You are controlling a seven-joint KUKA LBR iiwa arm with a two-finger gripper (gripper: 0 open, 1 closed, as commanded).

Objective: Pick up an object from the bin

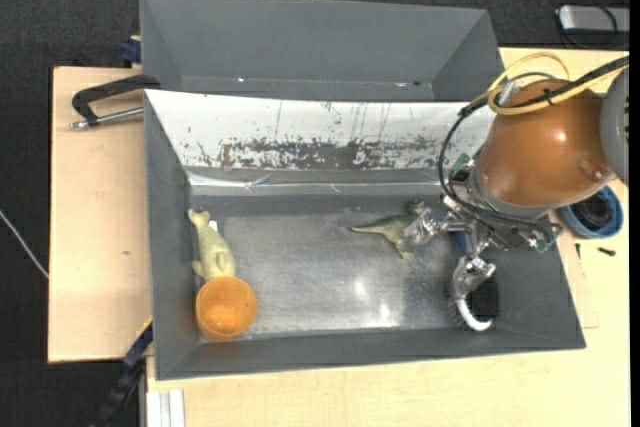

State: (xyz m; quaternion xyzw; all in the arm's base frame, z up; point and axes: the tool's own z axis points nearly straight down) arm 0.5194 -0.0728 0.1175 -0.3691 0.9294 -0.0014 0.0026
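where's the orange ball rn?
In the camera view, the orange ball sits in the lower-left corner of the bin, with the pale yellow toy right above it.

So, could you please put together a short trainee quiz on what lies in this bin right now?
1. True or false: the orange ball lies in the lower left corner of the bin, as the camera sees it.
2. Fill in: the pale yellow toy animal lies right beside the ______ ball.
3. Which of these lies closest to the pincer? A) the orange ball B) the green toy dinosaur C) the pale yellow toy animal

Key: 1 true; 2 orange; 3 B.
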